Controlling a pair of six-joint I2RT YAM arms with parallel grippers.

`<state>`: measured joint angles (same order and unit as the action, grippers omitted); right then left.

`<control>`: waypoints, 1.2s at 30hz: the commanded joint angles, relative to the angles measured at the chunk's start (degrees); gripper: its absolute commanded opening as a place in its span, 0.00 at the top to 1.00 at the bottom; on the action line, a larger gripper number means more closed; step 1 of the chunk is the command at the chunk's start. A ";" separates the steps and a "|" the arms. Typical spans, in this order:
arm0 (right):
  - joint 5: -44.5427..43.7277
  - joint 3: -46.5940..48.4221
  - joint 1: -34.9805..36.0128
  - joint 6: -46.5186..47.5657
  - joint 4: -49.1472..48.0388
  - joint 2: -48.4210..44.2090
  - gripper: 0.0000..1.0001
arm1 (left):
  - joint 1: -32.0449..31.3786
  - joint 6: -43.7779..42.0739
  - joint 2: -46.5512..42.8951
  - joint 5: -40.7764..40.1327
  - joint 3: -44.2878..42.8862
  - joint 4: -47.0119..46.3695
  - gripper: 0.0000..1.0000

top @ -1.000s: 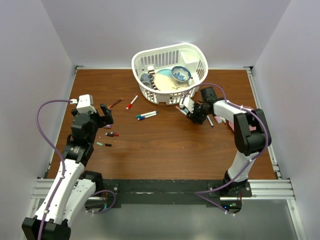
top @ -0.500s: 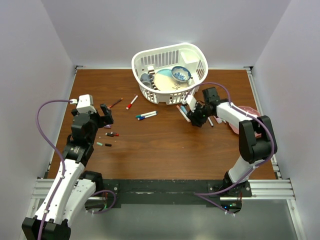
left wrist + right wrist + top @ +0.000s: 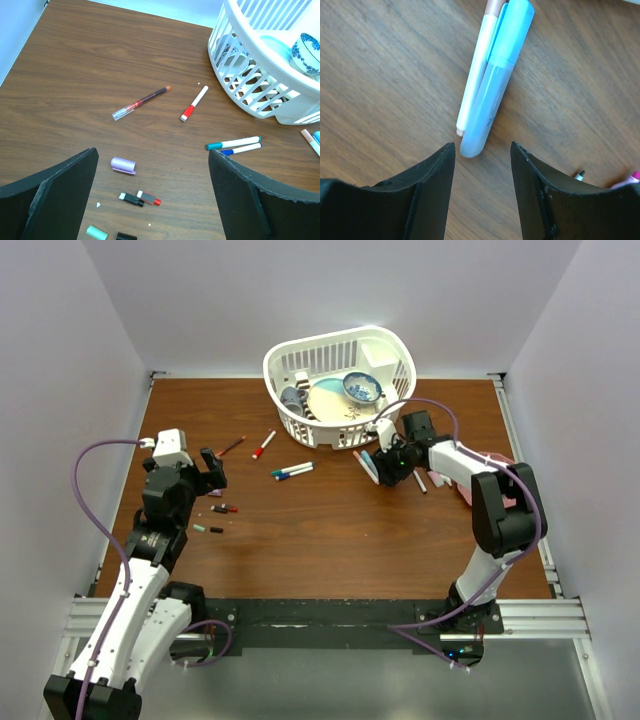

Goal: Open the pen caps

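Since a second ago the right gripper has shifted slightly toward the basket. Its jaws stand apart, holding nothing, at the tip of a light blue highlighter whose cap is still on. The left gripper has not moved and is spread wide above a loose lilac cap and teal cap on the worktop.

High overview; close downward views past left claw, right claw.

I work in a lab test cell: plain pale walls box in a brown wooden surface. My left arm and right arm are bolted to an aluminium rail, and purple cables hang loose.
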<state>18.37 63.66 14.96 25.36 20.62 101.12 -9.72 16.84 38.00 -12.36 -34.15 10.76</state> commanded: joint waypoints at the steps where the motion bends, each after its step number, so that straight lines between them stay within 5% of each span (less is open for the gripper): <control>1: -2.80 2.17 1.30 -2.69 -2.34 1.01 0.49 | 0.66 -1.02 -0.47 0.32 -0.48 -2.41 0.02; 18: -11.17 2.88 1.47 -1.37 -2.69 5.14 0.65 | 0.66 -1.11 -0.56 0.67 -0.30 -2.50 0.02; 21: -9.85 2.96 1.74 -1.02 -1.73 5.93 0.74 | 0.66 -1.37 -0.47 1.89 -0.30 -2.76 0.02; 26: -7.57 2.00 1.48 0.38 -0.50 2.78 1.00 | 0.66 -3.39 -0.64 13.38 0.22 -4.70 0.01; 36: 0.18 -2.83 0.95 5.22 7.24 -11.98 1.00 | 0.66 4.93 1.81 37.48 4.43 -16.72 0.01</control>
<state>15.31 61.91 16.10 28.58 24.56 95.81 -9.39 15.57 38.59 12.01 -32.12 4.08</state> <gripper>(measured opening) 0.128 0.992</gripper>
